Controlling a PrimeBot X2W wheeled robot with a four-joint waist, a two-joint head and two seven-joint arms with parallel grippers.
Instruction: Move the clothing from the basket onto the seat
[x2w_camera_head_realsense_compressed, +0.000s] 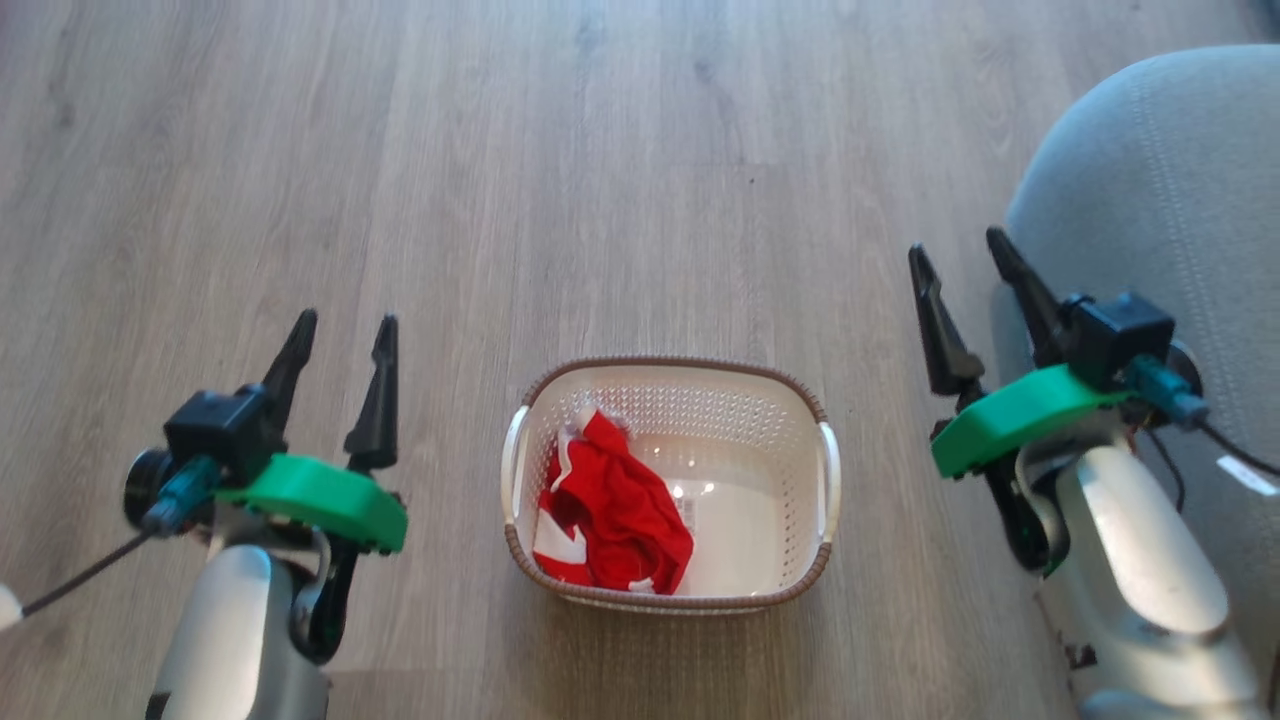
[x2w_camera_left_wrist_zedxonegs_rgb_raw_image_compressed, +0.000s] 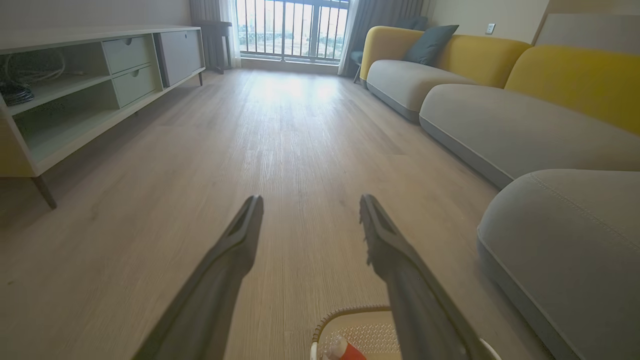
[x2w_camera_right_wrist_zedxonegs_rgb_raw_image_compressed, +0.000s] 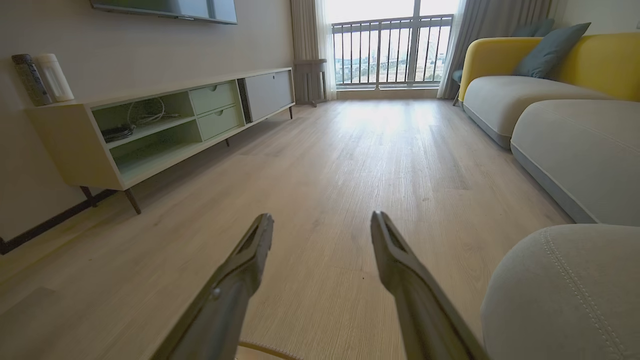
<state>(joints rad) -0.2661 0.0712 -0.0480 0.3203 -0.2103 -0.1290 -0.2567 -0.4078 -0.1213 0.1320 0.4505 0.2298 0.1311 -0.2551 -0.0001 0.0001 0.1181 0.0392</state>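
Forearms, pale, two: left forearm (x2w_camera_head_realsense_compressed: 235, 640) and right forearm (x2w_camera_head_realsense_compressed: 1140, 540) at the lower corners of the head view, each with a green bracket (x2w_camera_head_realsense_compressed: 320, 495) and a black wrist camera.

Floor (x2w_camera_head_realsense_compressed: 500, 150): light wood-look planks, running the length of a living room to a barred balcony window (x2w_camera_right_wrist_zedxonegs_rgb_raw_image_compressed: 390, 50) hung with curtains.

Media unit (x2w_camera_right_wrist_zedxonegs_rgb_raw_image_compressed: 150, 125): low, pale green, on slanted legs along one wall; it has open shelves, two drawers and a plain door. Two bottles (x2w_camera_right_wrist_zedxonegs_rgb_raw_image_compressed: 42, 77) stand on its near end.

Sofa (x2w_camera_left_wrist_zedxonegs_rgb_raw_image_compressed: 500, 125): along the opposite wall, with grey seats, yellow backs and a teal cushion (x2w_camera_right_wrist_zedxonegs_rgb_raw_image_compressed: 550, 42).

Seat (x2w_camera_head_realsense_compressed: 1150, 180): grey upholstery with a rounded corner and double lines of light stitching, on the robot's right.

Basket (x2w_camera_head_realsense_compressed: 670, 362): cream perforated plastic with a brown woven-look rim and two side handles. It stands on the floor between the two arms, near the seat but apart from it.

Clothing (x2w_camera_head_realsense_compressed: 615, 510): red fabric with white trim, crumpled inside the basket against its left wall. The right half of the basket's bottom is bare.

Left end effector (x2w_camera_head_realsense_compressed: 348, 318): fingers spread well apart, gripping nothing and touching nothing, above the floor to the left of the basket.

Right end effector (x2w_camera_head_realsense_compressed: 954, 241): fingers likewise spread and empty, between the basket and the seat, just beside the seat's rounded corner.
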